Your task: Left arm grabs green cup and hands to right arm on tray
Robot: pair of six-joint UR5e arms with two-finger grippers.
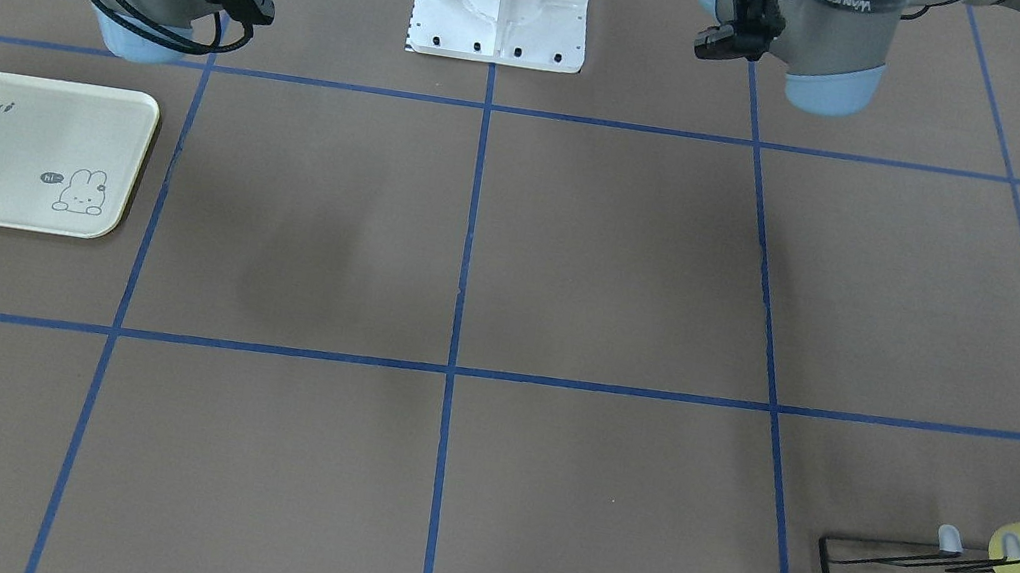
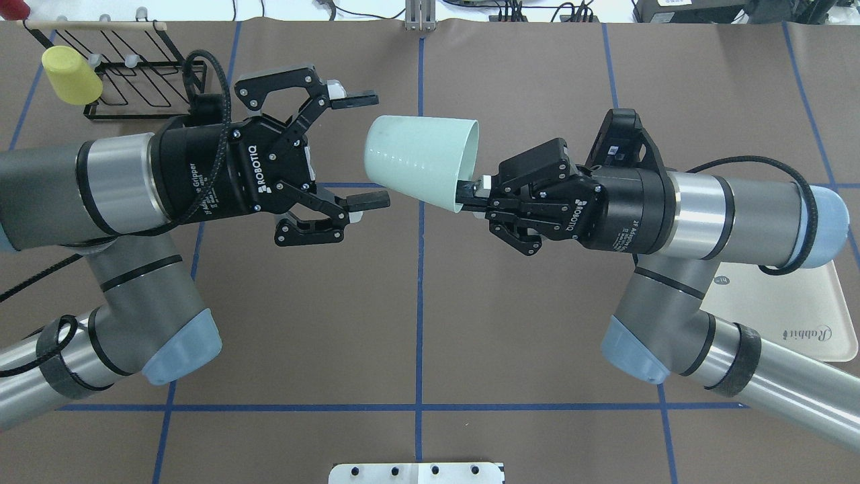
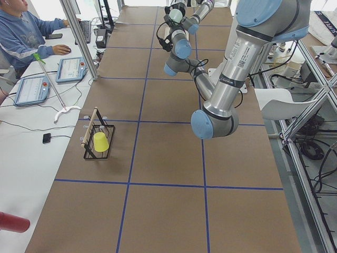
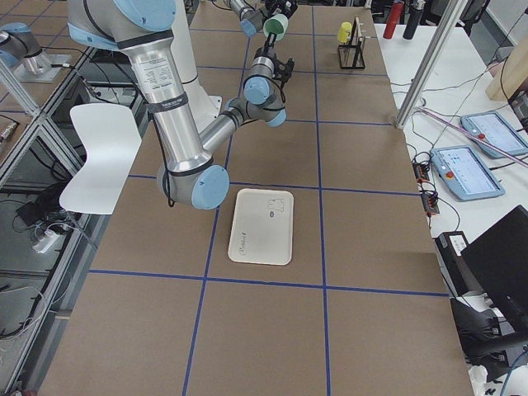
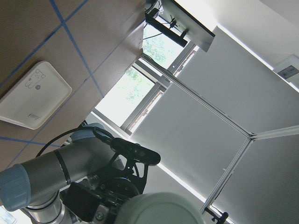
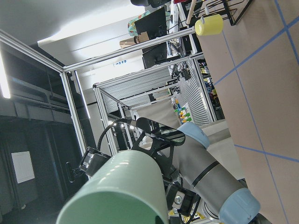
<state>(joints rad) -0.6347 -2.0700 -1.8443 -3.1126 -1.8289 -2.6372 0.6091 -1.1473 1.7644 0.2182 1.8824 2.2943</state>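
Closest to us, at the table's near edge, we see the white base plate (image 2: 416, 472). A little farther out, on the robot's right, the tray (image 2: 772, 302) lies flat on the table (image 2: 416, 323), partly hidden under the right arm.

Farther still, over the middle of the table, we find the green cup (image 2: 420, 158) held up in the air on its side, well apart from the tray. Its mouth faces the right gripper (image 2: 470, 191), which pinches the rim with one finger inside and one outside. The left gripper (image 2: 363, 149) faces the cup's closed end with its fingers spread wide. The upper finger is clear of the cup; we cannot tell whether the lower one touches it.

At the far left corner we see the black wire rack (image 2: 144, 87), with a yellow cup (image 2: 70, 72) hung on one of its prongs.
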